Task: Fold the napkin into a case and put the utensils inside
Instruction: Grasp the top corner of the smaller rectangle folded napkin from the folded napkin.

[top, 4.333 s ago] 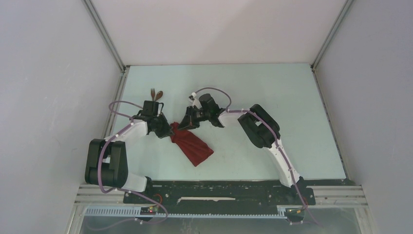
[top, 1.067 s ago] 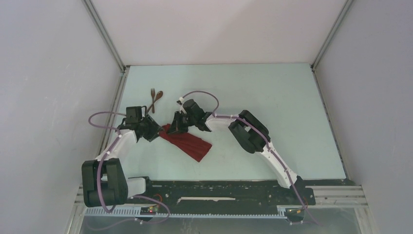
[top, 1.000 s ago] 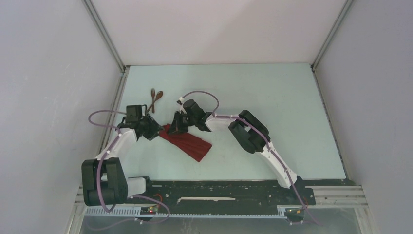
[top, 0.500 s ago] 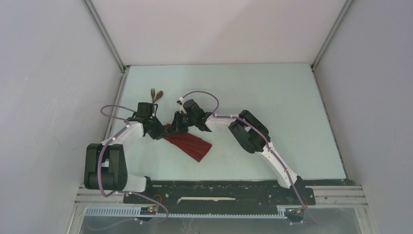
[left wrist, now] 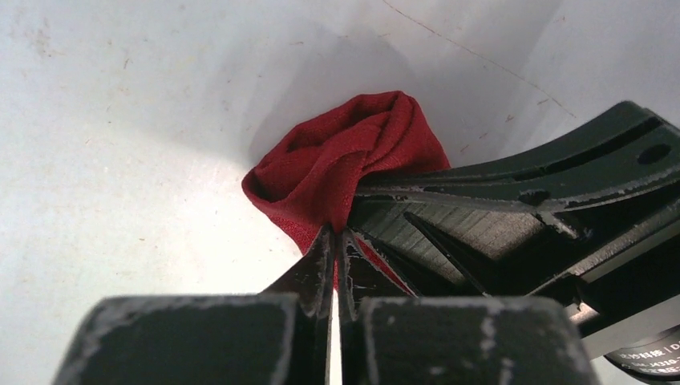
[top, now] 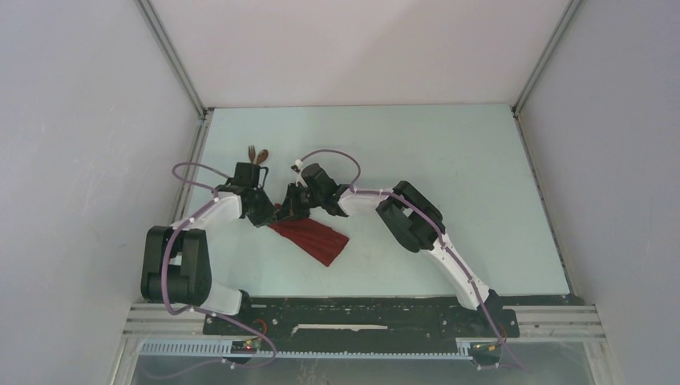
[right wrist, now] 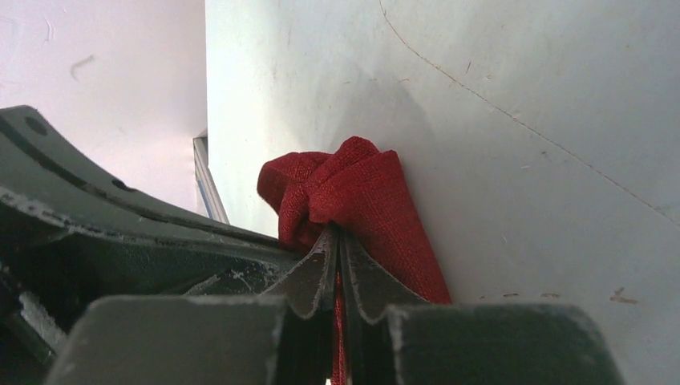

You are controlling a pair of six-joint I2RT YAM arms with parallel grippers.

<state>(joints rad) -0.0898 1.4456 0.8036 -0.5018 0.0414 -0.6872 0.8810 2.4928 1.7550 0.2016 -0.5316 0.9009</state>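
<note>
The dark red napkin lies folded into a narrow strip on the table, running from upper left to lower right. Its upper-left end is bunched and held up between both grippers. My left gripper is shut on that end from the left; the cloth shows pinched in the left wrist view. My right gripper is shut on the same end from the right, as the right wrist view shows. The brown fork and spoon lie crossed behind the left gripper, partly hidden by it.
The table's left rail runs close to the left arm and the utensils. The enclosure's white walls stand at left, back and right. The right arm's elbow hangs over the table's middle.
The left gripper swung from the left of the napkin back in toward it and shut on the bunched end. The right gripper stayed shut on the cloth. The napkin's end is pulled slightly left.
</note>
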